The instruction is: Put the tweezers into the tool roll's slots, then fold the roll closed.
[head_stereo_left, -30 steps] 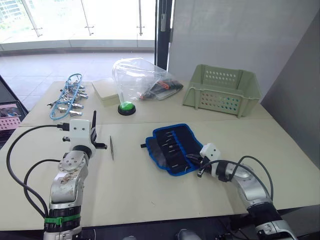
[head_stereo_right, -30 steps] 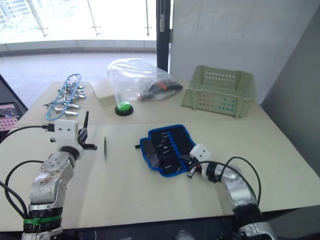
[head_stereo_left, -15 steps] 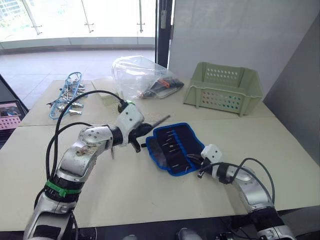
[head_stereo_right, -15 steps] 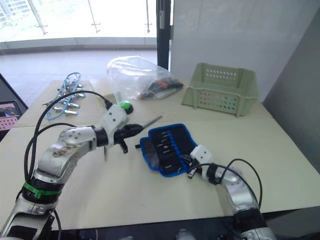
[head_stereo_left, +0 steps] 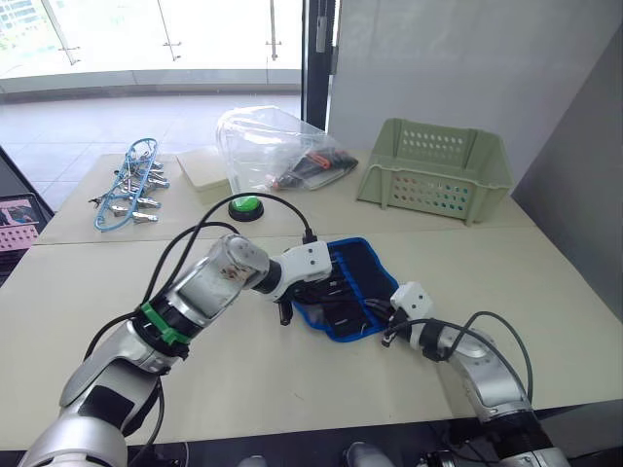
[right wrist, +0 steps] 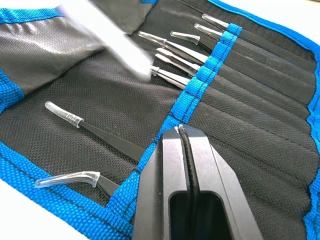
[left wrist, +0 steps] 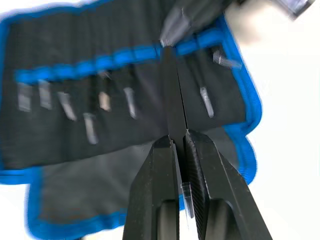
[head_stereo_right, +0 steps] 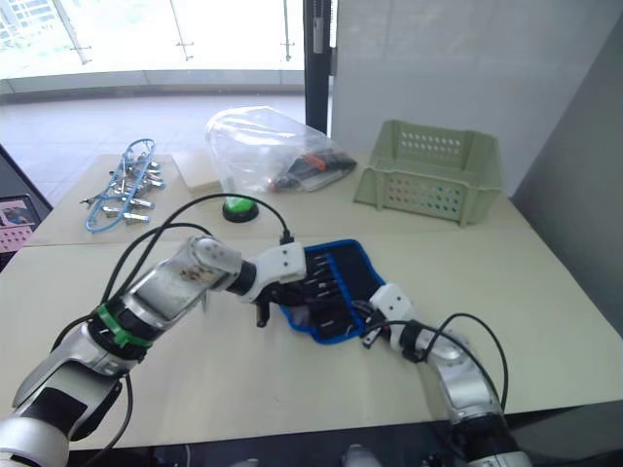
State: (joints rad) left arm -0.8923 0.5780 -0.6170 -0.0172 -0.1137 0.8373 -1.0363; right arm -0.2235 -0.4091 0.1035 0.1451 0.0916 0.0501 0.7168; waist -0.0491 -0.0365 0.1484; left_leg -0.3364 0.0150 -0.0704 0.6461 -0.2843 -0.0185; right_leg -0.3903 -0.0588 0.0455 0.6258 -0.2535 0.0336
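Note:
The tool roll [head_stereo_left: 365,272] lies open on the table, black with blue edging. Several tweezers [right wrist: 172,62] sit in its slots [right wrist: 260,80], their capped tips sticking out past the blue band. My left gripper [left wrist: 178,142] has reached across over the roll and is shut on a black tweezer [left wrist: 172,90]. That tweezer's blunt end points at the blue band. At the roll's near right corner, my right gripper [right wrist: 181,131] is shut on the blue band, pinching the fabric.
A pale green basket [head_stereo_left: 433,175] stands at the back right. A clear plastic bag [head_stereo_left: 268,146], a green button [head_stereo_left: 245,206] and a pale pad [head_stereo_left: 200,170] are behind the roll. Silver clips with blue cord [head_stereo_left: 127,185] lie far left.
My left arm has swung from the table's left side across to the roll, carrying the tweezer. The right gripper has stayed on the roll's edge.

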